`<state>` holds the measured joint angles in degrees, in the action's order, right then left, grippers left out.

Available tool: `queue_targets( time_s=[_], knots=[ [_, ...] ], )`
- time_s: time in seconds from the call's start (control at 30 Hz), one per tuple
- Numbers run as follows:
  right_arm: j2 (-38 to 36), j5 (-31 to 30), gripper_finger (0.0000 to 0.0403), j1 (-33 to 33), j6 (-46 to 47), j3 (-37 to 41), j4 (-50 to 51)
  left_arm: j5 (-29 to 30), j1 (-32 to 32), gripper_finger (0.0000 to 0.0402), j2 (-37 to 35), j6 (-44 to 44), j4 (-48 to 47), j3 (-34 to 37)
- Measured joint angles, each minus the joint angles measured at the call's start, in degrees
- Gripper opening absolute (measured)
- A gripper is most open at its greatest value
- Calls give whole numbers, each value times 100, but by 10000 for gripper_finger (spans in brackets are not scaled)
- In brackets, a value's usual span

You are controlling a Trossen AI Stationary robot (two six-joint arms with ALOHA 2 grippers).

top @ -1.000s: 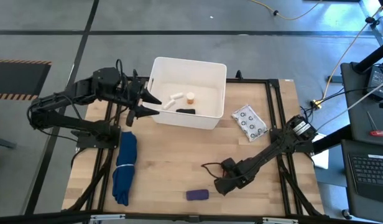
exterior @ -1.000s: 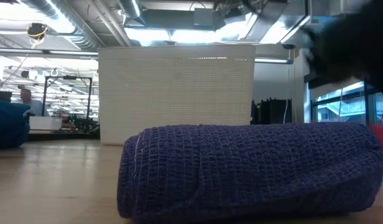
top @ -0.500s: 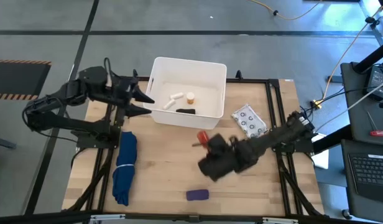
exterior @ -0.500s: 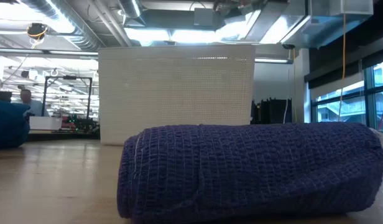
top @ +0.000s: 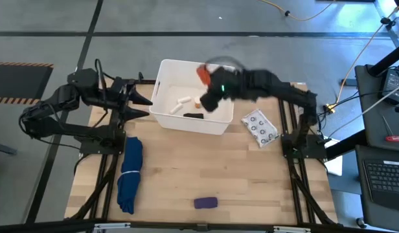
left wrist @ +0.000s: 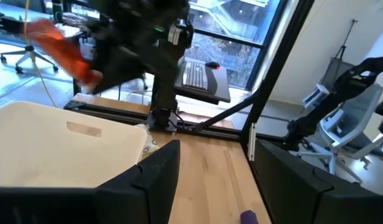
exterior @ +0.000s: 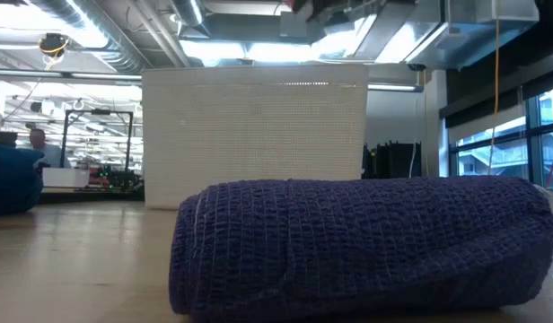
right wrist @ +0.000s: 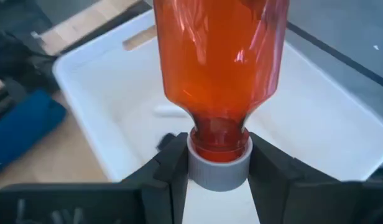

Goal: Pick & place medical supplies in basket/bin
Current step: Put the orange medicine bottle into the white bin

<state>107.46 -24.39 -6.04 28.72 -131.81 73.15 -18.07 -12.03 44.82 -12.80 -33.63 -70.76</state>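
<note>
Right gripper (right wrist: 219,163) above the white tub (top: 166,71), narrowly parted fingers clamped on the grey cap of a red tube (right wrist: 221,68). Inside the tub: two white rolls (top: 181,103), orange vial (top: 197,101), black oblong piece (top: 193,116). Left gripper (top: 142,107) just beside the tub's left wall, fingers spread, holding nothing. Blister pack (top: 260,126) right of the tub; purple oblong (top: 205,202) near the front edge.

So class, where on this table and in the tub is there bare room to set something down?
Bare wood lies between the blue cloth, the blister pack and the purple oblong. In the white tub, the far left is bare; the two white rolls, vial and black piece crowd the near side, below the right hand gripping the red tube.
</note>
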Motion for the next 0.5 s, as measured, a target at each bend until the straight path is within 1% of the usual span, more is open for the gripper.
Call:
queue_targets(
  time_s=[0.13, 0.27, 0.43, 0.5],
  knots=[
    [59, 726, 128, -775, -946, 194, -476, 116, 0, 200, 80, -15, -4, 0],
    [294, 1316, 128, -1348, -1630, 479, -702, 483, 0, 200, 192, -17, -24, 0],
    [709, 1908, 128, -1766, -2347, 858, -706, 1100, 0, 200, 394, -14, -47, 0],
    [887, 2018, 128, -1848, -2611, 1035, -722, 1293, -1, 200, 492, -13, -65, 0]
  ],
)
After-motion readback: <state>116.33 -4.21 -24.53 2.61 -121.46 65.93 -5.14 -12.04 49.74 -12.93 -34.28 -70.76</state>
